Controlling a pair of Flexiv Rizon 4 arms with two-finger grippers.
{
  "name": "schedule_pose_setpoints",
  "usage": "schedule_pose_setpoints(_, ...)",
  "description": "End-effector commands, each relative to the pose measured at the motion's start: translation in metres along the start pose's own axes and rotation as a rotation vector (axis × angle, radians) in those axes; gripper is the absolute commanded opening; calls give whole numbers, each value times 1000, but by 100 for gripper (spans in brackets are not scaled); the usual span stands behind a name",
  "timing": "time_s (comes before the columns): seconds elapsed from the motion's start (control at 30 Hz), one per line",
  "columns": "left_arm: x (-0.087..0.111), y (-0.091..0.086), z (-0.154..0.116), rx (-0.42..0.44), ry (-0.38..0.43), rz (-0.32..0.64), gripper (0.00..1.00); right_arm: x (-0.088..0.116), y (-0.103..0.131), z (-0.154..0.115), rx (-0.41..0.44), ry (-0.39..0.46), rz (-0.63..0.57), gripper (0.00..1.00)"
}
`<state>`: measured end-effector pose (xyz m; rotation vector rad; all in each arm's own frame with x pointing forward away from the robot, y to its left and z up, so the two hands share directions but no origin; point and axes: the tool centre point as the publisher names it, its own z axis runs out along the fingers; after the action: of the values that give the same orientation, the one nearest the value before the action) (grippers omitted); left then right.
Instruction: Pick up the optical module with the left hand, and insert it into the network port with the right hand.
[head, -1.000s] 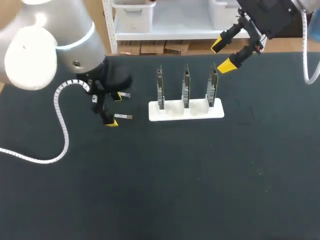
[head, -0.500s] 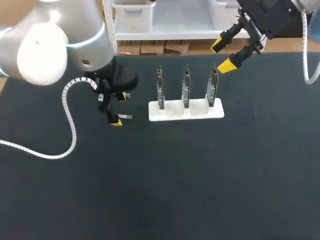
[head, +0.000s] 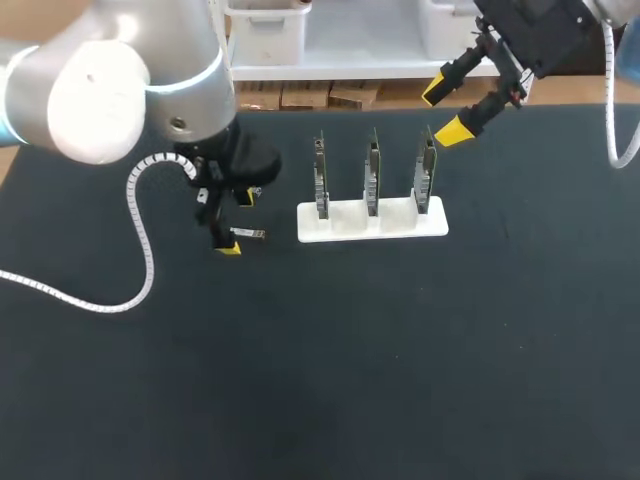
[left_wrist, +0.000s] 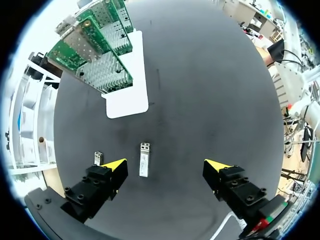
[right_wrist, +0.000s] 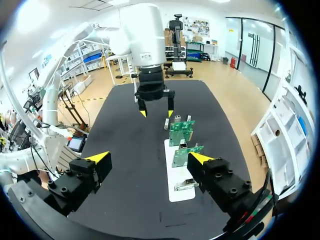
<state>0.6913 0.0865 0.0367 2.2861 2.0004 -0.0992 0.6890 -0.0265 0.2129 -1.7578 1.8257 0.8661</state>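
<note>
Silvery metal, small and slim: the module (left_wrist: 144, 159) lies flat on the black worktop (head: 400, 350), at about 9 o'clock from the white holder (head: 345, 222). In the left wrist view it sits between the fingers of the left pincer (left_wrist: 166, 165), much nearer one yellow tip than the other and touching neither. That pincer is spread wide and holds nothing. A second module (left_wrist: 98, 158) lies just outside the near finger.

The right pincer (head: 445, 112) hangs above the worktop at about 1 o'clock from the holder, also spread and empty. Three green cards (head: 372, 175) stand upright in the holder, and they carry the ports.

The module looks light and stiff, a hard metal case that should not give under the fingers. Its smooth sides could slip or twist if pinched near an end. The best hold is probably across the two long narrow sides at mid-body, so that one end stays free for the right pincer and the port. Since it lies off-centre, one finger would likely reach it first on closing and push it sideways, so centring first looks wise. The neighbouring module is close enough to be nudged.
</note>
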Motion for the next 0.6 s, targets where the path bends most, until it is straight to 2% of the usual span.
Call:
schedule_pose_setpoints(0.03, 1, 0, 4, 12, 6, 2, 100, 1, 2, 0, 5, -1, 0, 100)
schedule_pose_setpoints(0.27, 2, -3, 5, 28, 5, -6, 100, 1, 2, 0, 5, -1, 0, 100)
schedule_pose_setpoints(0.33, 1, -4, -1, 53, -61, 3, 100, 1, 2, 0, 5, -1, 0, 100)
schedule_pose_setpoints(0.6, 1, -4, -1, 53, -61, 3, 100, 1, 2, 0, 5, -1, 0, 100)
